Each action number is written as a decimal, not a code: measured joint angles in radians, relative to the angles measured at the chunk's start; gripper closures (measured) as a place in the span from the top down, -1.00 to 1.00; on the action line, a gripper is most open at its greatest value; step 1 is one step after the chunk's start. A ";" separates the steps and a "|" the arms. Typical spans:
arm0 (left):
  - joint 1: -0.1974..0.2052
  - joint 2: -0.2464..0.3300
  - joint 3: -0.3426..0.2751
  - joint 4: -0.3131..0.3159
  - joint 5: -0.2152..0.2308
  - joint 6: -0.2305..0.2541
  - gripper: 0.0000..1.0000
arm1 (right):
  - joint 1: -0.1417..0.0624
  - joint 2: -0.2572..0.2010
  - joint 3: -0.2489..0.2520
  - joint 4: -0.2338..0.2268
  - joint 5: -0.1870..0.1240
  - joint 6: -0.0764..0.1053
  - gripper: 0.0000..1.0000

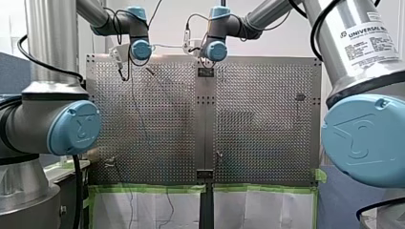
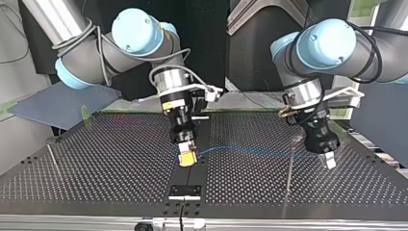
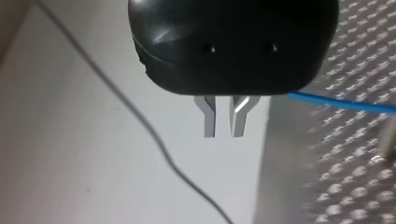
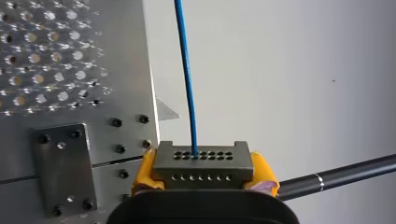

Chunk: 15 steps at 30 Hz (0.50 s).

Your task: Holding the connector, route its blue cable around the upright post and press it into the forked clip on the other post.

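My right gripper (image 2: 187, 158) clamps the grey connector (image 4: 203, 163) between yellow pads (image 4: 264, 171), low over the middle of the perforated table (image 2: 110, 159). The blue cable (image 2: 250, 151) runs from it toward the top view's right, to a thin upright post (image 2: 290, 166) (which side it passes, I cannot tell). Just right of that post hangs my left gripper (image 3: 224, 122), its metal fingers all but together, holding nothing.

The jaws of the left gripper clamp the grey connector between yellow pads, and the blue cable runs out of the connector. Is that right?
One thing is wrong: it is the jaws of the right gripper, not the left, that clamp the connector between yellow pads, as the right wrist view shows. The blue cable does run out of the connector.
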State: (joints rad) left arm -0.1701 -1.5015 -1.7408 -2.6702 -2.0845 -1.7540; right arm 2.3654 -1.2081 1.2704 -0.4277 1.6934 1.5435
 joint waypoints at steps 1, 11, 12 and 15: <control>0.008 0.000 0.007 0.000 0.008 -0.006 -0.62 | -0.001 0.001 -0.004 0.000 -0.001 0.000 -0.62; 0.095 -0.021 0.032 -0.001 0.094 -0.043 -0.57 | -0.005 0.031 -0.042 0.007 -0.016 0.000 -0.62; 0.102 -0.027 0.033 0.000 0.102 -0.043 -0.57 | -0.005 0.037 -0.046 0.009 -0.017 0.000 -0.62; 0.126 -0.050 0.034 0.002 0.126 -0.041 -0.57 | -0.005 0.056 -0.056 0.009 -0.021 -0.001 -0.62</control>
State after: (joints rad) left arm -0.0438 -1.5516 -1.7073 -2.6686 -1.9582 -1.7954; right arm 2.3603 -1.1523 1.2144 -0.4185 1.6724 1.5430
